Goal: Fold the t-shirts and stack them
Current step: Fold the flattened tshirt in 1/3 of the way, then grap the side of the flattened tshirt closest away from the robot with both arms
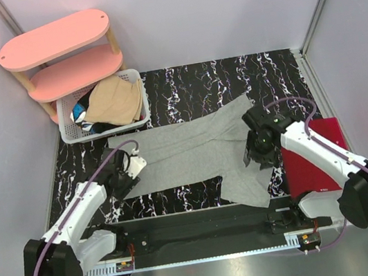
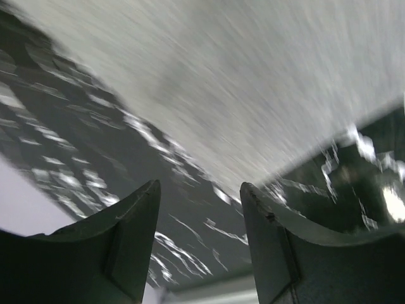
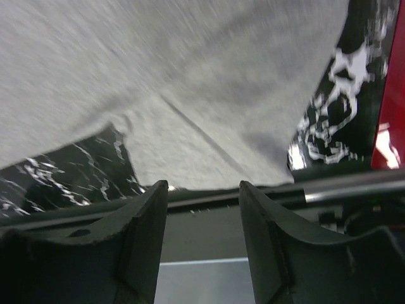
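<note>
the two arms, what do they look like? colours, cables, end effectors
Both match. The left arm and right arm have white links joined by bulky black joint housings. A purple cable loops along each one. The left end effector and right end effector each have two dark, curved fingers. No markings are readable.

Light heather-grey trousers [image 1: 193, 152] laid flat across the black marbled table [image 1: 183, 85], legs splaying at their right end; tan-beige t-shirt [image 1: 116, 99] heaped over blue and dark garments [image 1: 81, 114] in the white lattice basket [image 1: 69, 133].
</note>
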You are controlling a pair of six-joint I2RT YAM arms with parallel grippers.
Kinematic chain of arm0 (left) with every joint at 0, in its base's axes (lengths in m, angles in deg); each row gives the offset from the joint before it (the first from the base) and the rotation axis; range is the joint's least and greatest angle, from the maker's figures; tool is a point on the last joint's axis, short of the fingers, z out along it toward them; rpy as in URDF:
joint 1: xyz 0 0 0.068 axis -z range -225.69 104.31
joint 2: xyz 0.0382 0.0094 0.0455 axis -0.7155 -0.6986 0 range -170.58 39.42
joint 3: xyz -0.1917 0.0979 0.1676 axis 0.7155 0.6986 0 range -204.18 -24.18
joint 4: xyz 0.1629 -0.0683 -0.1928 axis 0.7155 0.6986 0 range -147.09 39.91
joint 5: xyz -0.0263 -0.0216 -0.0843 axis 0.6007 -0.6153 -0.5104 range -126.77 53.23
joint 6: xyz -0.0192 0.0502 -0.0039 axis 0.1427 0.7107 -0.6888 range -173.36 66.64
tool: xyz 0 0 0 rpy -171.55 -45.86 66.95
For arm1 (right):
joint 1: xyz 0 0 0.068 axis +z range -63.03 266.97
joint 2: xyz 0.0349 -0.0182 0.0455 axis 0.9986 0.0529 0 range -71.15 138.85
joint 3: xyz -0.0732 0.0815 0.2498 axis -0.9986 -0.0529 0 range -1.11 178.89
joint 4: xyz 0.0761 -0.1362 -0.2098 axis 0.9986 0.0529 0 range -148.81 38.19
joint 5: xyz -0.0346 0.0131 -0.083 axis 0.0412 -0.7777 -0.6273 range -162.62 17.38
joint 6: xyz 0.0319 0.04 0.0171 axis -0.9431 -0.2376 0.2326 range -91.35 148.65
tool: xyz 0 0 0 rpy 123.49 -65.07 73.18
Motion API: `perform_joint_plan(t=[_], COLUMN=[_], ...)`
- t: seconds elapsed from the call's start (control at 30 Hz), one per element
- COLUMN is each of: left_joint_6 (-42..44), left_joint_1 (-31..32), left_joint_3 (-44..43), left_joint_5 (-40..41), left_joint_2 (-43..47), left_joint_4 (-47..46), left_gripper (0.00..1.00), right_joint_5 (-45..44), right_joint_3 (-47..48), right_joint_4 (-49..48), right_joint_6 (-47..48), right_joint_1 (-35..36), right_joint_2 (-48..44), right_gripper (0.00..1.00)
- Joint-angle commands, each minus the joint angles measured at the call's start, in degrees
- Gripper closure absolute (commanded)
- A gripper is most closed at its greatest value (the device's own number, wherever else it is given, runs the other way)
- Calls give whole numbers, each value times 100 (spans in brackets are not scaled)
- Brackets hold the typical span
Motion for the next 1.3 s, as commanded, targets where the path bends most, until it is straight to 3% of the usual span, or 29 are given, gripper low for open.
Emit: perform_joint_plan(t=[0.0,0.5,0.63,0.73,0.87,1.03,1.27], left_joint_6=[237,210,237,228,246,334,360], left_joint_1=[14,14,14,5,-3,-82,-434], left_joint_3=[146,191,314,331,340,331,243], left_joint_5=[-63,-28,113,130,201,236,8], left_joint_2=[8,-493,-651,-871,-1003,-863,-801], left_joint_4=[-114,-817,-1177,-1335,-1398,-1380,-1319], left_gripper=[42,43,43,43,44,43,44], right_joint_5=[239,81,-497,-1454,-2685,-2398,-2029], right_joint_3=[-560,-1247,-906,-396,80,28,1], right_joint_4=[498,1527,1440,1325,1334,920,841], right_joint_6=[-841,-1966,-2098,-2186,-2345,-1932,-1835], right_joint_1=[474,1899,2610,3698,4624,4774,4880], right_joint_2=[-419,-1017,-405,210,1090,2179,2683], right_gripper=[44,40,39,37,38,39,39])
